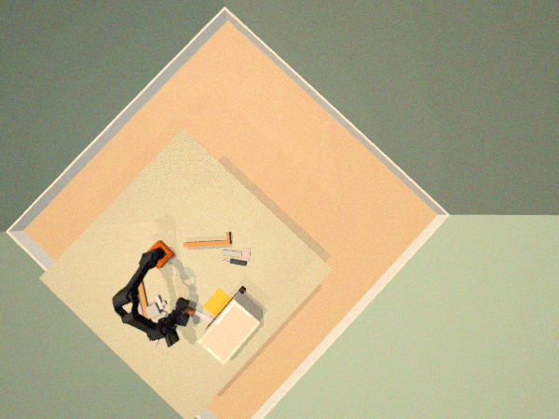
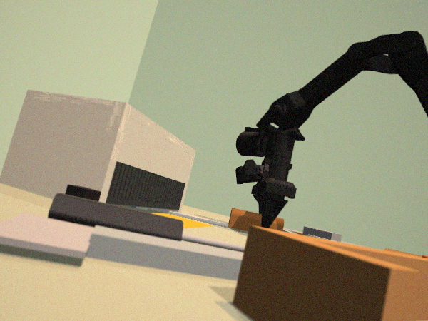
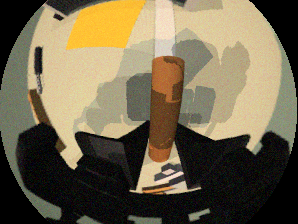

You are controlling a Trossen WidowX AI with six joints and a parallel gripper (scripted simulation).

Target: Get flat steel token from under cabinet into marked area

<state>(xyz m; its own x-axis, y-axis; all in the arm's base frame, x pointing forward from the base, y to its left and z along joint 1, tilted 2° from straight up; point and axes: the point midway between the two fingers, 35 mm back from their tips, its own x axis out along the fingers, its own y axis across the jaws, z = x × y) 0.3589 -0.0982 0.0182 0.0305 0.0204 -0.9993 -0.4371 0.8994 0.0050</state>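
While clamped on a brown-handled rod (image 3: pixel 164 106), hand (image 2: pixel 269 218) points down at the desk (image 1: pixel 140 209). Rod's pale shaft runs toward the cabinet (image 2: pixel 71 139), just right of the yellow marked area (image 3: pixel 107 24).

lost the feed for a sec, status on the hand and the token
Hand shut on a brown-handled rod. Rod points at the cabinet, beside the yellow marked area. Token not in sight. Nothing seen between rod and cabinet.
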